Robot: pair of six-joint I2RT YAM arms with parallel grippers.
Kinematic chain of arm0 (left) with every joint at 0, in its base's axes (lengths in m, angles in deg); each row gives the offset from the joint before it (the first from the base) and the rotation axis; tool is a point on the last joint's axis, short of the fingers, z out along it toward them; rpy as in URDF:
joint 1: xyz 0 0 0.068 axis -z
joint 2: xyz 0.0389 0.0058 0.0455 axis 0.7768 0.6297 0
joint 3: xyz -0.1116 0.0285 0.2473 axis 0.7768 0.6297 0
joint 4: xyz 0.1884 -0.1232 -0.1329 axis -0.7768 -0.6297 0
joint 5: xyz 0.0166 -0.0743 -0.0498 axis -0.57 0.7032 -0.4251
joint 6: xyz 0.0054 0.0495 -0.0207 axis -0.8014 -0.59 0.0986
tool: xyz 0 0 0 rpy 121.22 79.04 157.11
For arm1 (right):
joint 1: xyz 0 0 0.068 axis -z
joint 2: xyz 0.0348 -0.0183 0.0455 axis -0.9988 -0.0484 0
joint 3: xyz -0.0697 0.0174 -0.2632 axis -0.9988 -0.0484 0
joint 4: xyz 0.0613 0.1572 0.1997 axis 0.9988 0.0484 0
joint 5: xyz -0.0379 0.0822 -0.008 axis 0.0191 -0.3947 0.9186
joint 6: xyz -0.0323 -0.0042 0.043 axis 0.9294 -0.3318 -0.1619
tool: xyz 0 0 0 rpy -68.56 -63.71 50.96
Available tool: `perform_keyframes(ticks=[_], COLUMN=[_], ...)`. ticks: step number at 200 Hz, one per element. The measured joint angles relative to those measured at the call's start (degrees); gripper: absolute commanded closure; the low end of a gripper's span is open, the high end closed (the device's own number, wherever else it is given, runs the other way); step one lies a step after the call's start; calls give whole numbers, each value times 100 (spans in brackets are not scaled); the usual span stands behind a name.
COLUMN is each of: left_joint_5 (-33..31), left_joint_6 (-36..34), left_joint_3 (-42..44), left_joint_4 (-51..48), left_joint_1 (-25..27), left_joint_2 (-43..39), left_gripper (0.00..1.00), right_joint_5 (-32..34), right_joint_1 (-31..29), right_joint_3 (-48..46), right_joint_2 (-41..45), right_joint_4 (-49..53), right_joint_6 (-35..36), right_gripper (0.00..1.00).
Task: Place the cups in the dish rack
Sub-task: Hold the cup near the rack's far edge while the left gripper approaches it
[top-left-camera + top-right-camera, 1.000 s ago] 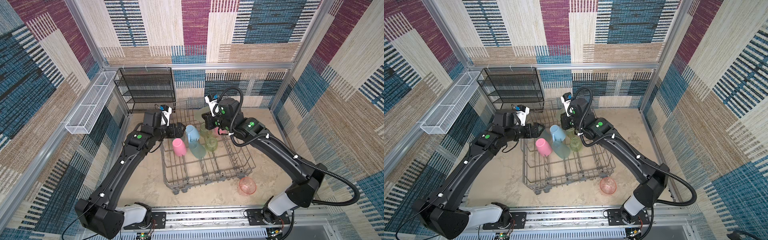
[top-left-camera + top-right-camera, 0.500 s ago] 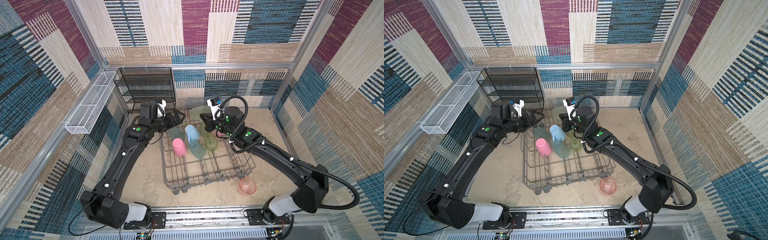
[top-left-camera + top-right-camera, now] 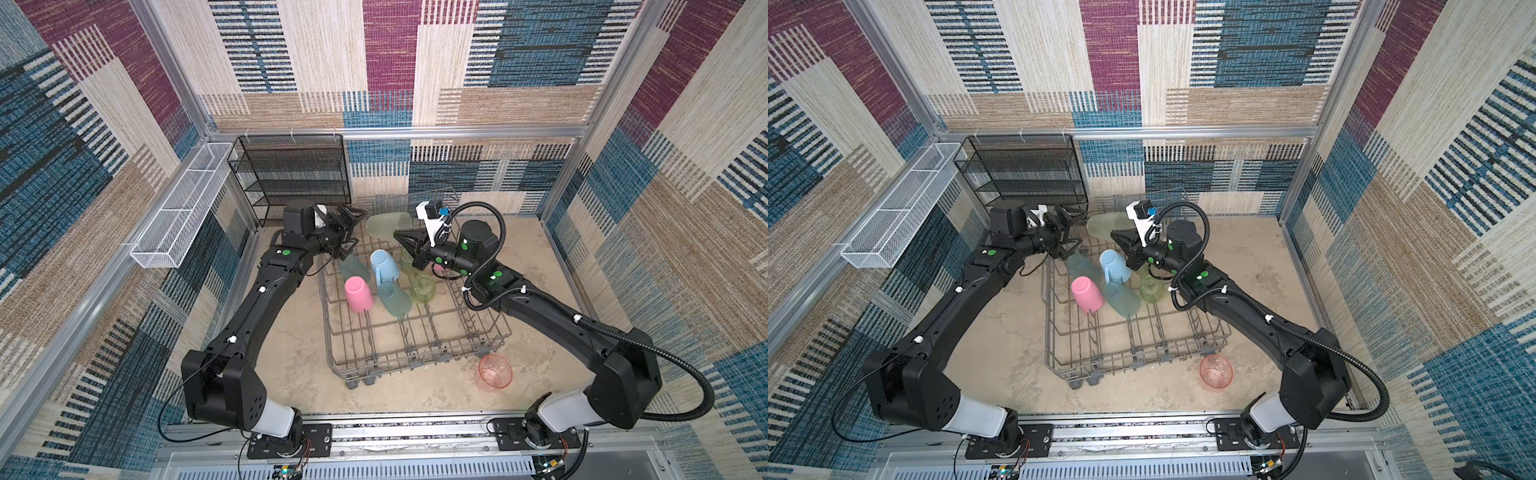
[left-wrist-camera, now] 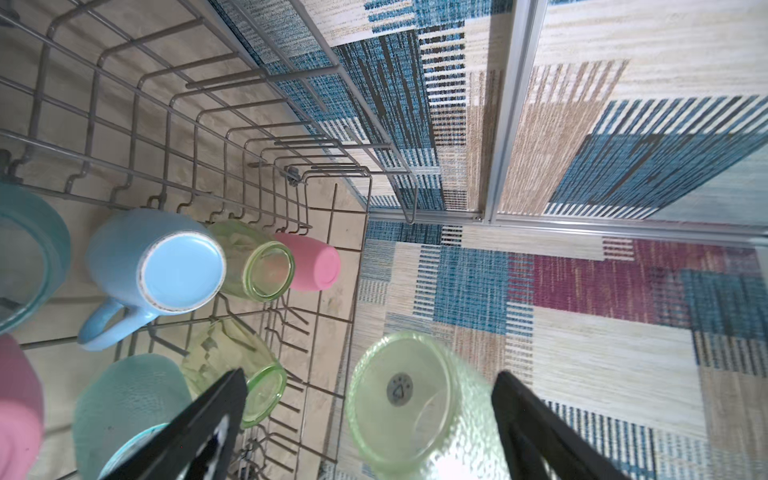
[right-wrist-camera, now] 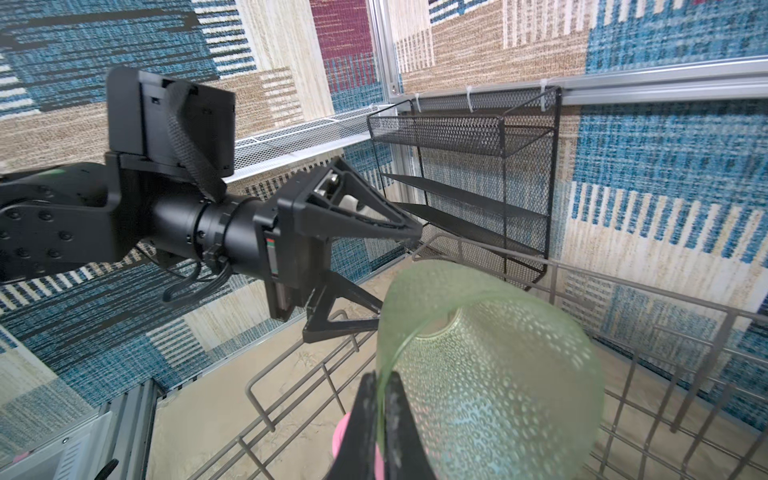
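Near the blue mug, a teal cup and a pink cup run off the left wrist view's edge; the green cup well apart from the mug is blurred.

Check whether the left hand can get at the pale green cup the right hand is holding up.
Probably yes. The left hand is open and faces the pale green cup, whose base shows between its fingers in the left wrist view. The right hand pinches only the rim.
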Motion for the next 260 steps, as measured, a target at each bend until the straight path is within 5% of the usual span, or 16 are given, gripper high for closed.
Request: perform_keyframes(ticks=[115, 199, 260], left_joint_5=[-785, -911, -914], left_joint_6=[2365, 2962, 3088], left_joint_3=[1034, 1069, 1069], left_joint_4=[1786, 2214, 2402], left_joint_1=[363, 678, 732], left_joint_2=[-341, -87, 79], left_gripper=[9, 14, 31], right_joint_5=[-402, -428, -431], right_joint_1=[20, 20, 17], right_joint_3=[-216, -170, -166], right_joint_2=[-188, -391, -404], right_joint_4=[-737, -922, -918], right_joint_6=[15, -26, -26], right_gripper=[100, 100, 100])
